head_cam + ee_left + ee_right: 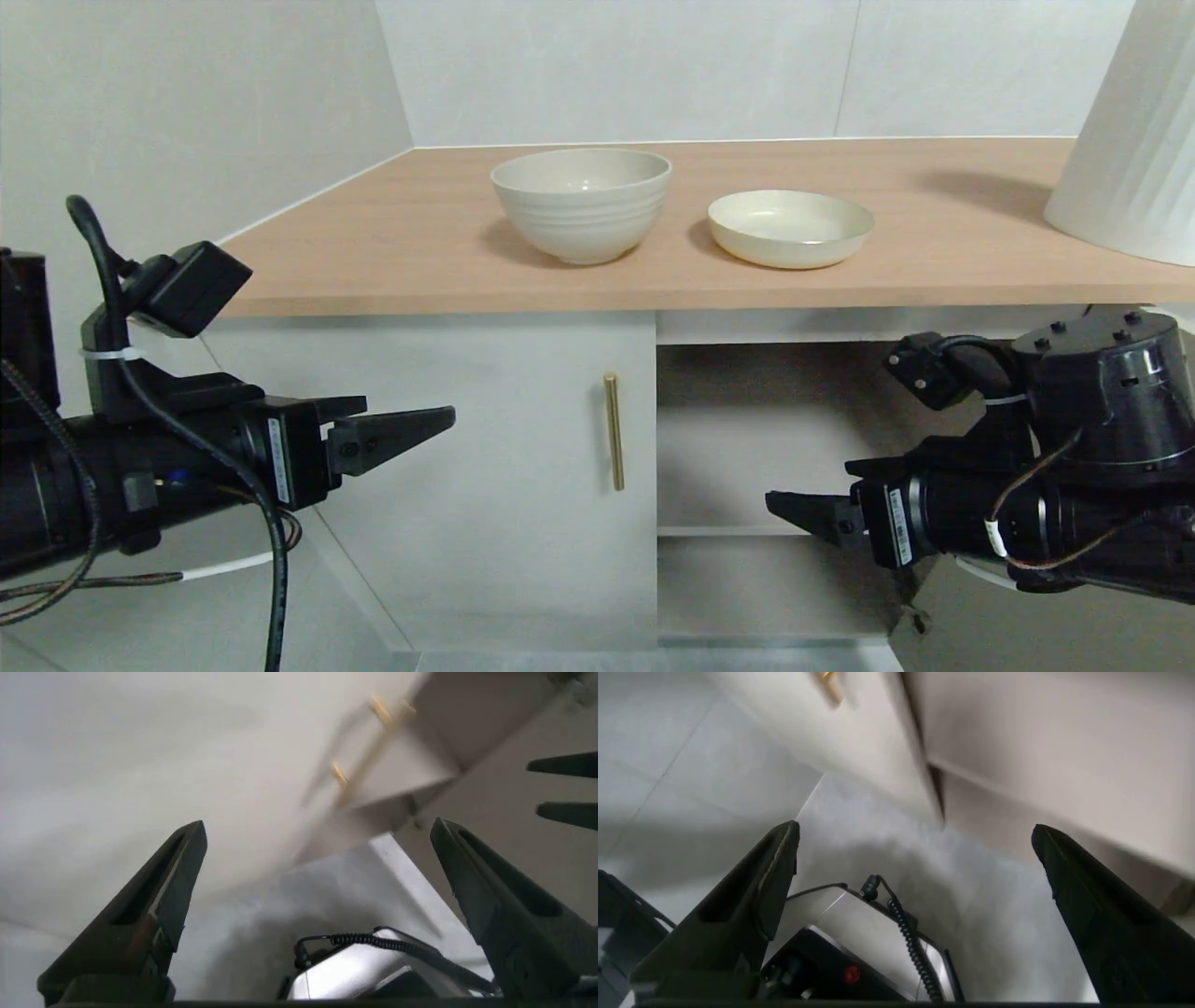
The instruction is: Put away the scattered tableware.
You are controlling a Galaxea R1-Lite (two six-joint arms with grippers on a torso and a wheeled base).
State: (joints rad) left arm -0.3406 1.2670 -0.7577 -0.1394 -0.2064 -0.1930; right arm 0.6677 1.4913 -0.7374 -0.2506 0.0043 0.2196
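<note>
Tableware remains unstowed: bowl and dish are left on the countertop. Below it, left gripper and right gripper are held wide, empty.

Domestic kitchen corner. A wood-grain countertop runs along pale, smooth walls that meet at its far left corner. Beneath it stands a white cabinet with a closed door bearing an upright brass handle. Beside the door is an open compartment with a shelf. Tableware rests near the middle of the countertop: a deep ribbed bowl and a shallow plate, side by side, just apart.
</note>
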